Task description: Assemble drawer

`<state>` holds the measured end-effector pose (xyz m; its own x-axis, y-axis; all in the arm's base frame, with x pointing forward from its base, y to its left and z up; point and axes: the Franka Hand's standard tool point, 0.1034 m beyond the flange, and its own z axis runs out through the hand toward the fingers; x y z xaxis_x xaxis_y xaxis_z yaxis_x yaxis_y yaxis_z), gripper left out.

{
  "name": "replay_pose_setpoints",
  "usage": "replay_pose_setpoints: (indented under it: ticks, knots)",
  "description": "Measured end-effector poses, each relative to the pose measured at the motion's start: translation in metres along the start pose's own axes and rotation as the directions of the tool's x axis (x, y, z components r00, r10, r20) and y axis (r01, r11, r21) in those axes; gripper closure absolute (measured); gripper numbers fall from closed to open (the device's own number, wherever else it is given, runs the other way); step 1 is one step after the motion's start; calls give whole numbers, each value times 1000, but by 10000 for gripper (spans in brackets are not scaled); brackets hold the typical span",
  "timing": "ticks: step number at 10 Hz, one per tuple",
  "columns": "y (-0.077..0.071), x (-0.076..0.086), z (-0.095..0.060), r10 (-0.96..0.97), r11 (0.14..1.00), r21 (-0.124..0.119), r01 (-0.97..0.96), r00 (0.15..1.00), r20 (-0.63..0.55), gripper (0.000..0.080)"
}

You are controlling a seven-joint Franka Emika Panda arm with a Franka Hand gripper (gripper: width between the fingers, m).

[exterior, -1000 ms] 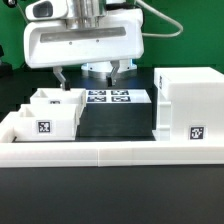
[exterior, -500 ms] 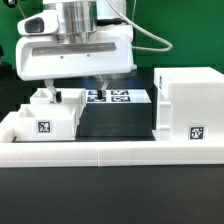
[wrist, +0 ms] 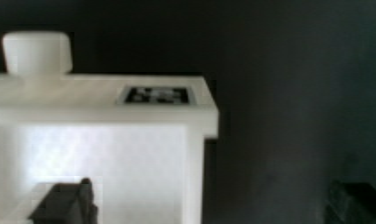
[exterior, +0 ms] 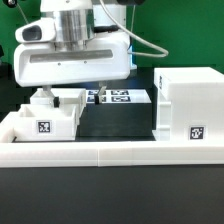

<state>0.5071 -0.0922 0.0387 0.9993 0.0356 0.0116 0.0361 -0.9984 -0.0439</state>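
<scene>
We are holding the pincer (exterior: 70, 97) low over the exterior view's left part of the table (exterior: 115, 125), spread wide and pinching nothing. The wrist view is showing both dark fingers (wrist: 60, 200) far apart with only air between them.

The drawer is lying in separate pieces. The small open-top tray (exterior: 48, 118) is sitting at the exterior view's left, just behind the long border wall (exterior: 100, 152), with its tag facing the camera. The tall housing (exterior: 190, 100) is standing well apart from it at the exterior view's right, also against that wall. The marker board (exterior: 118, 97) is lying flat between them, farther back.

What we are watching is where the tray sits against the pincer's opening. It is lying directly below, but off toward one finger, not centred. In the wrist view that finger is hanging over the white body of the tray, while the other is hanging over bare dark table beside it. So we are judging that one side wall of the tray falls inside the gap, and that a straight descent would straddle that wall rather than the whole tray. We cannot tell the tray's long axis for certain from these views. No finger appears to be touching it.
</scene>
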Motion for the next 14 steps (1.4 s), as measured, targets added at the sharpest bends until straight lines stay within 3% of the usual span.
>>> replay_pose_setpoints:
  ticks: [5,9,10,11,12,14]
  knots:
    - [2,-5,25,-59,998,-4,59,998,33,151]
    - [12,-11,30,-72,997,-5,73,997,39,151]
    - [12,-11,30,-72,997,-5,72,997,39,239]
    - [12,-11,30,-72,997,-5,72,997,39,378]
    - [12,-11,30,-72,997,-5,72,997,39,378]
    - [7,-10,31,-78,997,2,78,996,42,699]
